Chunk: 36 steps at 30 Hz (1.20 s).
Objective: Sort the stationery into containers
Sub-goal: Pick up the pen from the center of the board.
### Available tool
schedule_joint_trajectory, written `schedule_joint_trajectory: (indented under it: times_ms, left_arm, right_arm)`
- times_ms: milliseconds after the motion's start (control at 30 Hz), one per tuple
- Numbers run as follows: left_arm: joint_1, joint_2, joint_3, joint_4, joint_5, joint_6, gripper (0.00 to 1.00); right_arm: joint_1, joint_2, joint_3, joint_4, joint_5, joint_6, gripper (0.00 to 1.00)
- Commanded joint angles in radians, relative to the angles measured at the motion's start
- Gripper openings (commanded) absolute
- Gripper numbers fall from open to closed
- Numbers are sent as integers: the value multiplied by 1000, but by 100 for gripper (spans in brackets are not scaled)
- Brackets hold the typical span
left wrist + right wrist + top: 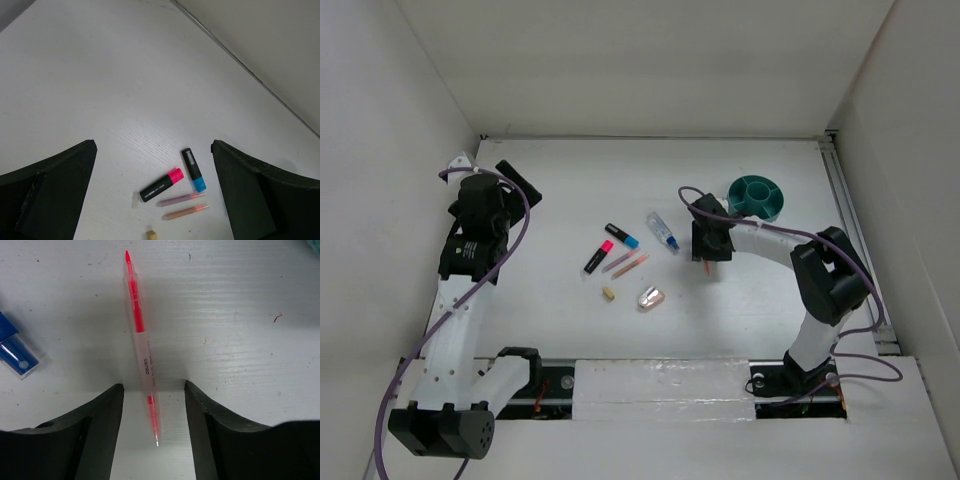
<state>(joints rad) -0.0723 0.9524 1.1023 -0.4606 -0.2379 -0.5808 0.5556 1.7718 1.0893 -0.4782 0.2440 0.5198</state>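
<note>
The right hand point(153, 386) sits low over the counter point(550, 330) at centre-right of the overhead view, just down-left of the teal bowl point(770, 212). Its two fingers point(95, 435) stand apart, one on each side of a red-cored pen point(142, 350) with a clear barrel. A strip of bare counter shows between the pen and each finger, so nothing is clamped. The pen lies on the counter and runs straight up the wrist frame, with its pointed red end toward the top edge and its thin tip down between the fingers. At the left edge of that frame lies the blue end of the clear tube point(663, 232).

The left hand point(152, 146) is in the upper left of the overhead frame, well apart from the stationery. Its fingers point(50, 195) are spread wide and hold nothing. Its camera looks down on a cluster of items at the lower centre of its frame.

That cluster lies in the middle of the counter. A pink-capped marker point(598, 256) and a blue-capped marker point(622, 236) lie with their capped ends near each other. Two thin pens point(181, 199) lie side by side just below them. The tan block point(608, 293) is lower still, and the silver-pink oval piece point(651, 298) is to its right.

The bowl stands at the upper right of the counter with its inner dividers showing. Every piece of stationery in view lies outside it.
</note>
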Motion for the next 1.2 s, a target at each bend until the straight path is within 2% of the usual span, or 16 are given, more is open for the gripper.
schedule_joint_trajectory:
  times_ms: [0, 67, 233, 333, 367, 433, 600, 700, 833, 867, 1000, 1167]
  left_arm:
    - [-4, -14, 31, 27, 3, 15, 100]
    - [-4, -14, 31, 27, 3, 15, 100]
    - [-4, -14, 31, 27, 12, 15, 100]
    - [-4, -14, 31, 27, 12, 15, 100]
    - [-4, -14, 31, 27, 12, 15, 100]
    - [-4, -14, 31, 27, 12, 15, 100]
    - [-14, -14, 31, 27, -7, 15, 100]
    - [-14, -23, 31, 17, -8, 6, 100]
    - [-14, -23, -33, -22, 69, -72, 100]
    - [-14, -23, -89, -23, 84, -97, 100]
    - [-32, -14, -220, -53, 106, -218, 100]
    - [-32, -33, -294, -53, 126, -258, 100]
  right_arm:
    - [-14, 40, -28, 20, -40, -4, 56]
    - [-14, 49, -28, 20, -40, -4, 49]
    - [-14, 58, -28, 20, -49, -14, 43]
    - [-14, 78, -17, 10, -60, -33, 28]
    - [-14, 78, -17, 10, -60, -33, 11]
    - [-14, 87, -8, 10, -60, -33, 0]
    - [-14, 60, -8, 10, -60, -44, 0]
    - [-5, -27, -19, 29, -60, -44, 0]
    - [33, -139, -8, 17, -40, -35, 0]
    - [53, -155, 1, 16, -28, -35, 0]
    - [87, -164, 90, -46, 12, -35, 0]
    - [129, -182, 115, -47, 21, -44, 0]
